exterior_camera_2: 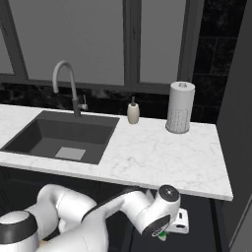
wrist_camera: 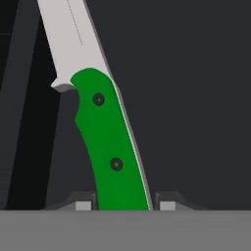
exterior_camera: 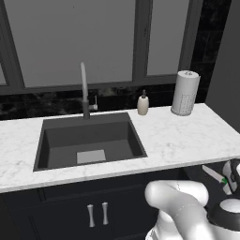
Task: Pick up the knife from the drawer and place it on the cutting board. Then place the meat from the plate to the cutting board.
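Observation:
The knife has a bright green handle and a short silver blade, and it lies over the dark floor of the open black drawer. My gripper is shut on the knife, one fingertip at each edge of the handle's rear end. From the left base view the blade points up-left from the gripper, below the counter's front edge. A sliver of green peeks from under the hand in the drawer. The cutting board, the plate and the meat are out of view.
A white marble counter holds a black sink with a tall faucet. A soap bottle and a paper towel roll stand at the back. Cabinet doors with silver handles sit below the sink.

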